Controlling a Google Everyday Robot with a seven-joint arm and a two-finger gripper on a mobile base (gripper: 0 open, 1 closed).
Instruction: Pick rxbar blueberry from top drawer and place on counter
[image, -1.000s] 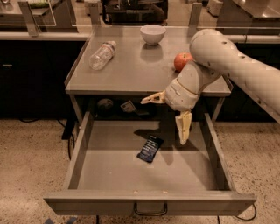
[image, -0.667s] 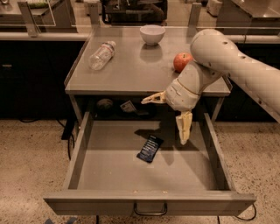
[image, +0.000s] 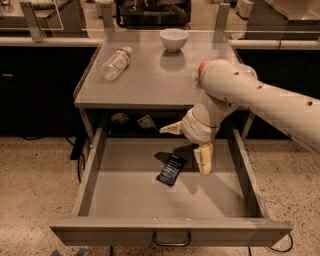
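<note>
The rxbar blueberry (image: 170, 169), a dark navy bar with white print, lies flat on the floor of the open top drawer (image: 89, 172), near its middle. My gripper (image: 187, 145) hangs open just right of and above the bar. One finger (image: 170, 129) points left and the other (image: 204, 159) points down into the drawer. It holds nothing. The grey counter (image: 150, 80) is directly above the drawer's back.
On the counter lie a clear plastic bottle (image: 116, 62) on its side at the left, a white bowl (image: 173, 39) at the back, and a red fruit (image: 203, 68) partly hidden by my arm. Small items (image: 146, 121) sit at the drawer's dark back.
My gripper has moved down a little into the drawer, closer to the bar, and the arm now covers more of the red fruit. The bar has not moved.
</note>
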